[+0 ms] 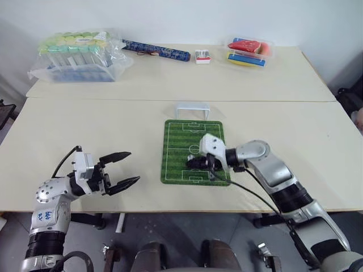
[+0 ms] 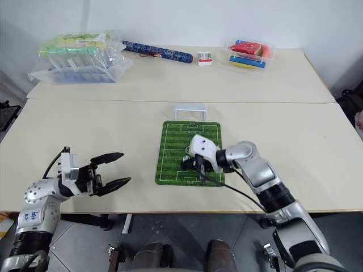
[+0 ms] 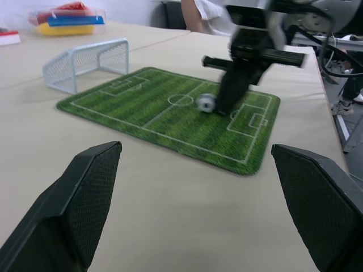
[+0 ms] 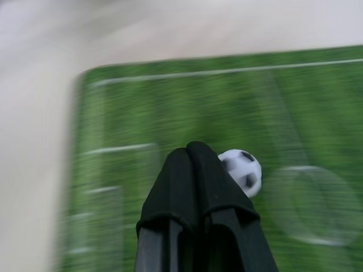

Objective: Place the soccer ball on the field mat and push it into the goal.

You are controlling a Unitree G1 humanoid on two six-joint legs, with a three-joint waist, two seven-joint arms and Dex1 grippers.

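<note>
We see a beige table (image 1: 102, 124) bearing the field mat (image 1: 176, 141) at centre, the goal (image 1: 191, 109) at its twelve o'clock.

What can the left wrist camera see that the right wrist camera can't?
Left wrist camera: the goal standing off the far end of the field mat, a tub of colourful things behind it, and the left claw open. Right wrist camera: the right claw from behind, shut, tips right beside the soccer ball. Both show the ball on the mat near the centre circle.
</note>
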